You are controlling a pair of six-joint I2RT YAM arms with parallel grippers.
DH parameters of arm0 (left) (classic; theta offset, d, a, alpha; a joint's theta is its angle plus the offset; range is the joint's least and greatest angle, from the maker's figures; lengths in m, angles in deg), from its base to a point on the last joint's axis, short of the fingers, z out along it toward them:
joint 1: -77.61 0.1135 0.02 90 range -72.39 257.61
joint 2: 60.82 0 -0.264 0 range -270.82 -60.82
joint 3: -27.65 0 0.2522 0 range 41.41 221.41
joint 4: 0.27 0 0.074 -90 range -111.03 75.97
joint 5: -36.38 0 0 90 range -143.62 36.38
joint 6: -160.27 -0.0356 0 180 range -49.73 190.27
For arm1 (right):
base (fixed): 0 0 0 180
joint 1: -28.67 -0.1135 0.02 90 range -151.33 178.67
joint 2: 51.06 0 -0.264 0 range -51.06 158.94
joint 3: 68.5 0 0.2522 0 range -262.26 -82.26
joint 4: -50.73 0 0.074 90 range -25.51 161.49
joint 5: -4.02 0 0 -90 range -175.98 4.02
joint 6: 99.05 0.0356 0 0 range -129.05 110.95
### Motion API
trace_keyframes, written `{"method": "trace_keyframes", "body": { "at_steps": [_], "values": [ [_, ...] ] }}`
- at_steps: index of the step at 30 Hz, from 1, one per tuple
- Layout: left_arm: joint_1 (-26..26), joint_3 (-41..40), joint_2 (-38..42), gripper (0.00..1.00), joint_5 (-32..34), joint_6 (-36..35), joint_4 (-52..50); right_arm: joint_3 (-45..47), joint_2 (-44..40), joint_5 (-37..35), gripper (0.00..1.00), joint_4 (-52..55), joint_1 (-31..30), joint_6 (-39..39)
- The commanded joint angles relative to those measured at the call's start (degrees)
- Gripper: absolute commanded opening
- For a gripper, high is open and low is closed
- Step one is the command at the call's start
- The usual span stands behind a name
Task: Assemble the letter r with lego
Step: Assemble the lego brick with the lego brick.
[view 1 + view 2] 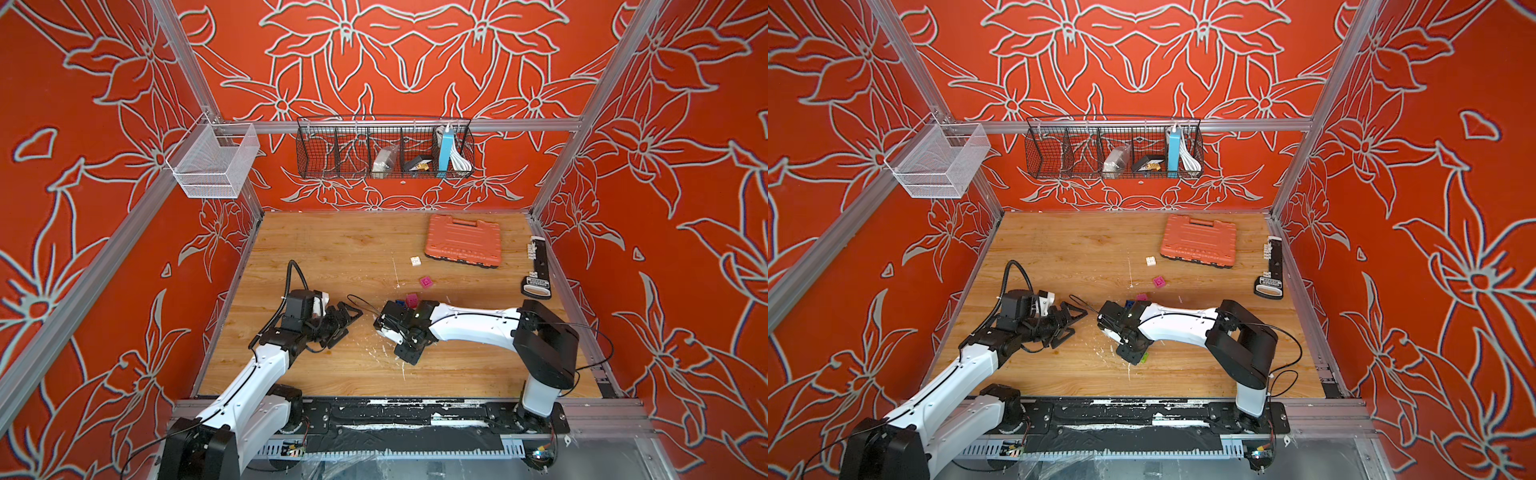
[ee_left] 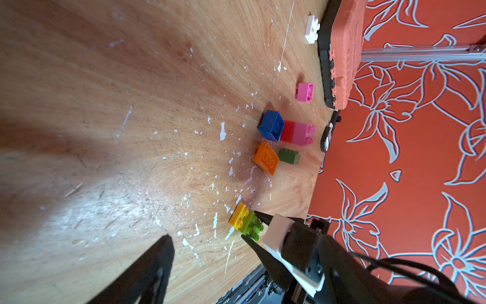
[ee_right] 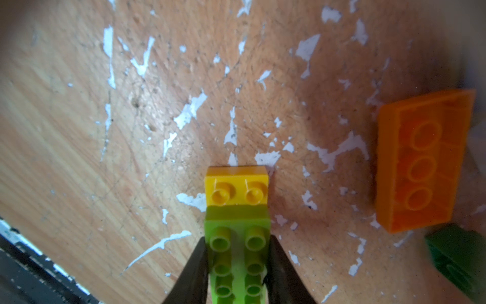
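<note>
Your right gripper (image 3: 238, 243) is clamping the lime brick (image 3: 236, 265), which is joined to a yellow brick (image 3: 236, 189) low at the table (image 2: 105, 131). Whether the pair is touching the wood is unclear. Your left gripper (image 1: 354, 323) is hanging spread wide and empty, both fingers (image 2: 150, 268) showing in its wrist view. In both top views the right arm is hiding the orange brick (image 2: 266, 158).

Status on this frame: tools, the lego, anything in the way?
Right tool shut on lime studded plastic brick, joined to yellow studded plastic brick. Left tool open, empty. Orange plastic brick alongside, apart from the pair.
</note>
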Motion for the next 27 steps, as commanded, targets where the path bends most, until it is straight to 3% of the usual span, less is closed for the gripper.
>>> {"method": "trace_keyframes", "body": {
  "at_steps": [1, 16, 20, 23, 27],
  "values": [
    [0.4, -0.5, -0.5, 0.87, -0.2, -1.2, -0.5, 0.4, 3.4, 0.7, 0.0, 2.6, -0.7, -3.5],
    [0.4, -0.6, 0.4, 0.91, 1.3, -2.4, -2.4, 0.3, 3.8, 1.7, 0.01, 1.2, -0.8, -3.9],
    [0.4, -0.5, 1.8, 0.99, 2.3, -2.6, -3.8, 0.3, 0.5, 1.1, 0.55, 0.0, -0.6, -2.1],
    [0.4, 0.0, 2.7, 0.99, 2.7, -3.0, -5.2, 0.3, -2.7, 1.2, 0.68, -1.1, -0.5, -1.4],
    [0.3, 0.6, 3.2, 0.99, 3.1, -4.3, -6.7, 3.1, -8.5, 1.2, 0.74, -4.2, -0.3, -1.6]
  ]
}}
